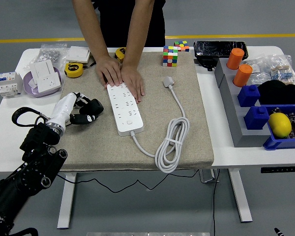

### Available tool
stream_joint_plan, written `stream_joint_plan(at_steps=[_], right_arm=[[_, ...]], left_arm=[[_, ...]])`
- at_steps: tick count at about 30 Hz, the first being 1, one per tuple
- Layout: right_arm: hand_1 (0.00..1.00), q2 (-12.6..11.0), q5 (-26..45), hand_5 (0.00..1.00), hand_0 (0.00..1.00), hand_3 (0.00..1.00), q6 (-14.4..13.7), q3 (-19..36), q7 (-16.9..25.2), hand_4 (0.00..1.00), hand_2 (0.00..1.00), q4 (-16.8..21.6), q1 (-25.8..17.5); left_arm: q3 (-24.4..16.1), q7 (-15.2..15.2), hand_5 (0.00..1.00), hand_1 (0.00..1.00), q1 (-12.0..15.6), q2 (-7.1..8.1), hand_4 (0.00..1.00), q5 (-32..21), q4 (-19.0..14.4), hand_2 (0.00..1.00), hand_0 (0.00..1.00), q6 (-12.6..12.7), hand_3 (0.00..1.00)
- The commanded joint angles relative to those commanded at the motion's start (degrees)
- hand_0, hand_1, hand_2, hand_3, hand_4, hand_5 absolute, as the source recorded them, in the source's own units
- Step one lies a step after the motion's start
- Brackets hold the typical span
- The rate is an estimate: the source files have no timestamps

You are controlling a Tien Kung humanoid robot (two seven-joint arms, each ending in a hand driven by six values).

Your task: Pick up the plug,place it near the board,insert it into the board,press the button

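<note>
The left hand [83, 109] lies low over the beige mat [196, 123] on the white surface [10, 128], its black fingers [91, 114] curled loosely together and holding nothing, tips aimed toward the power strip [123, 108] just beyond them. That strip runs with its long axis away from the robot, slightly tilted, its cord end nearest the robot; a person's two hands [120, 76] press flat on its far end. The plug [168, 81] rests on the mat well past the strip from the fingers, apart from everything, head pointing away from the robot toward the far side, its white cable [174, 140] trailing back toward the robot into a bundled loop. A colour cube [170, 56] stands beyond the plug.
</note>
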Motion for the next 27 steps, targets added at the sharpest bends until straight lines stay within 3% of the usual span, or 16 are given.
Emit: stream_joint_plan(at_steps=[1,12,22,27], right_arm=[[0.794,0.0,0.0,0.998,0.909,0.793,0.0,0.0,0.0,0.998,0.774,0.0,0.0],[0.794,0.0,0.0,0.998,0.909,0.793,0.0,0.2,0.0,0.998,0.774,0.0,0.1],[0.794,-0.1,0.0,0.998,0.908,0.792,-0.1,0.2,-0.1,0.998,0.774,0.0,0.2],[0.794,-0.2,-0.1,0.998,0.908,0.792,0.0,0.2,-0.1,0.998,0.774,0.0,0.3]], left_arm=[[0.0,0.0,0.039,0.538,0.0,0.0,0.62,0.1,0.0,0.446,0.586,0.0,0.482],[2.3,0.7,0.013,0.535,-1.2,0.51,0.587,-0.9,-2.4,0.443,0.588,-1.2,0.462],[13.0,1.2,0.005,0.541,-7.6,6.02,0.557,-3.1,-3.9,0.439,0.58,-2.2,0.454],[19.1,1.3,0.003,0.545,-10.3,7.68,0.556,-3.5,-3.9,0.441,0.574,-2.6,0.456]])
